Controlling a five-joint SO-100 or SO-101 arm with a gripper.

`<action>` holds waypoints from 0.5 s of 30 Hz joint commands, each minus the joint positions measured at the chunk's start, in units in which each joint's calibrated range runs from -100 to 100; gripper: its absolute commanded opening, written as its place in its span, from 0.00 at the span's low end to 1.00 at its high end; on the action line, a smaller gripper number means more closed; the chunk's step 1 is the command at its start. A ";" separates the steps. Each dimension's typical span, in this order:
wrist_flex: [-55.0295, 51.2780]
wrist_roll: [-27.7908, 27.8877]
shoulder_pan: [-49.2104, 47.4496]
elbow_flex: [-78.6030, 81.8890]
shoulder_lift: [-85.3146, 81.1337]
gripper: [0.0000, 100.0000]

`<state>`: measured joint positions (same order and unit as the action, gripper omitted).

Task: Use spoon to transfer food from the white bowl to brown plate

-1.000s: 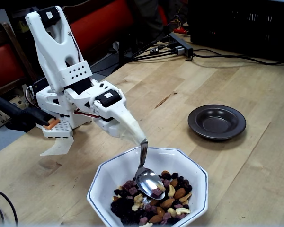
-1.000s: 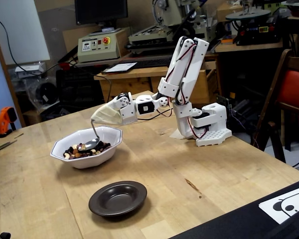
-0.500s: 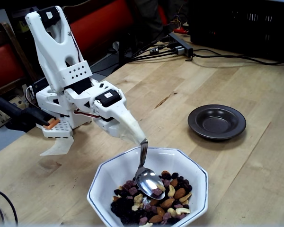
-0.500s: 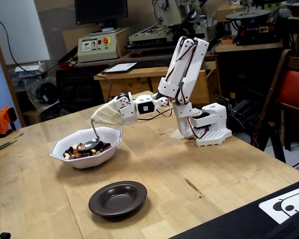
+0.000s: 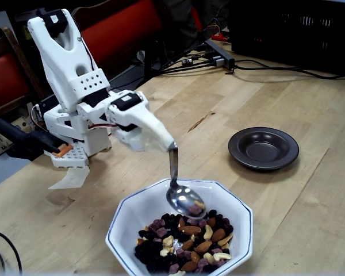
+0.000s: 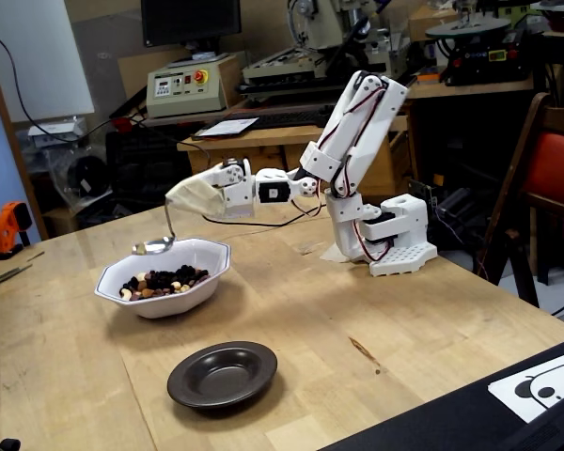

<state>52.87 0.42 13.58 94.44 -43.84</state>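
Workshop clutter backs a pale wooden table. With the spoon (image 5: 179,192) fixed to its tip, the gripper (image 5: 168,145) holds a few food (image 5: 187,244) pieces above the white bowl (image 5: 126,215). Keeping the spoon level while swinging right seems wise. Farther right, the brown plate (image 5: 263,148) sits empty.
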 commanded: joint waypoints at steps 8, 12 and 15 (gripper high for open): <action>-0.38 0.10 -0.32 -1.52 -5.84 0.02; -5.68 0.10 -0.32 -4.98 -5.93 0.03; -11.92 0.10 -0.39 -9.93 -5.93 0.02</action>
<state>46.45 0.42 13.58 92.68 -48.05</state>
